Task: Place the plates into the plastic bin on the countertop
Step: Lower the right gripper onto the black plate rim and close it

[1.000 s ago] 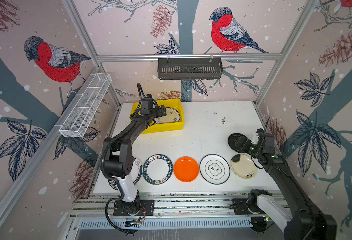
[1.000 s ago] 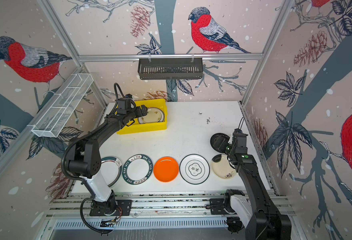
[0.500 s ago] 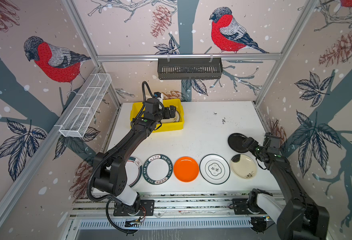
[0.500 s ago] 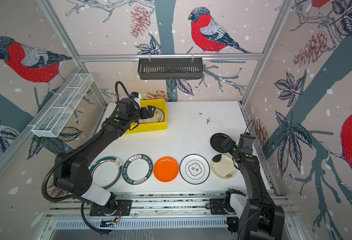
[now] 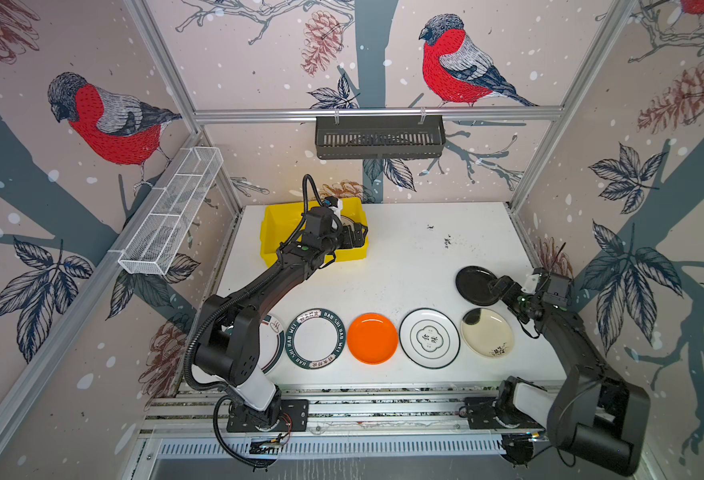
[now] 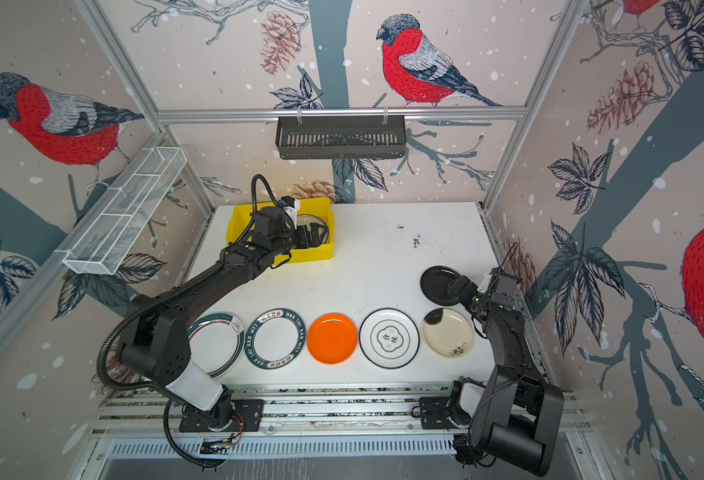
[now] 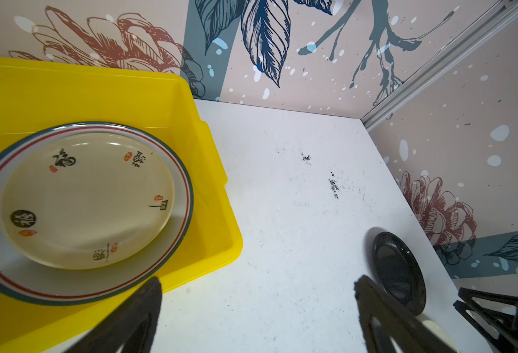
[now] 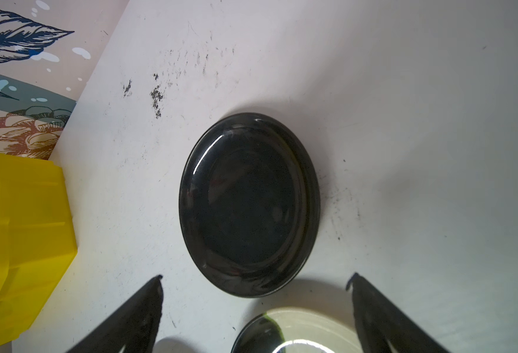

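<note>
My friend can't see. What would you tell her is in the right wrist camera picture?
A shiny black plate lies flat on the white, speckled countertop, just ahead of the right gripper, which is open and empty. The edge of a cream plate and a corner of the yellow bin show too.

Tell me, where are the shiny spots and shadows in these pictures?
In the right wrist view, the black plate has a white glare streak on its rim and a grey shadow beside it on the countertop; in the left wrist view, light glints on the cream plate in the yellow bin.
</note>
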Controlling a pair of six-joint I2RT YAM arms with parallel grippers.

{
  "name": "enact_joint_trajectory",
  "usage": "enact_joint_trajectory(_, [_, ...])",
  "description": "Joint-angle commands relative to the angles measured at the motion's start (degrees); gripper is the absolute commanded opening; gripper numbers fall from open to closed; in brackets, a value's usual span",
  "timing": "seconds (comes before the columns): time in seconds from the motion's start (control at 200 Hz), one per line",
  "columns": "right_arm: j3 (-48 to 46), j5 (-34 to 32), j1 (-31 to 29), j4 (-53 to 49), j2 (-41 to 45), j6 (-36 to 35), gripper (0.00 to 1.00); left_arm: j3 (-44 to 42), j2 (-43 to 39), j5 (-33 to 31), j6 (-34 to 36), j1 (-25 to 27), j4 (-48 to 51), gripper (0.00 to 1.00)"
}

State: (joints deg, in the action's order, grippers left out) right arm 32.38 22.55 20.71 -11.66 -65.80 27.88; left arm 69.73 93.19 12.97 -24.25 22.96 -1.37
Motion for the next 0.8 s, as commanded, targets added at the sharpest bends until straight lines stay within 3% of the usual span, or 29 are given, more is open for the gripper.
enact_joint_trajectory(0.0, [0.91,1.80,0.29,0.76,-1.64,-2.18,0.95,0.05,0.53,3.12,-1.94,0.87,-5.30,0.98])
enact_joint_trajectory(0.24, [3.01,2.46,0.95,0.72,-5.67,-2.07,0.92,1.10,2.18,2.03,-1.37,2.85,-4.25,0.98])
enact_joint_trajectory(0.391, [4.14,-2.23,0.65,-0.58,-8.05,-1.90,0.91,1.24,2.52,1.07,-0.92,3.49,-3.72,0.98])
enact_joint_trajectory(0.796, [5.81,2.35,-0.49,2.75,-14.28,-1.92,0.86,3.17,4.04,0.29,0.05,3.58,-2.12,0.98])
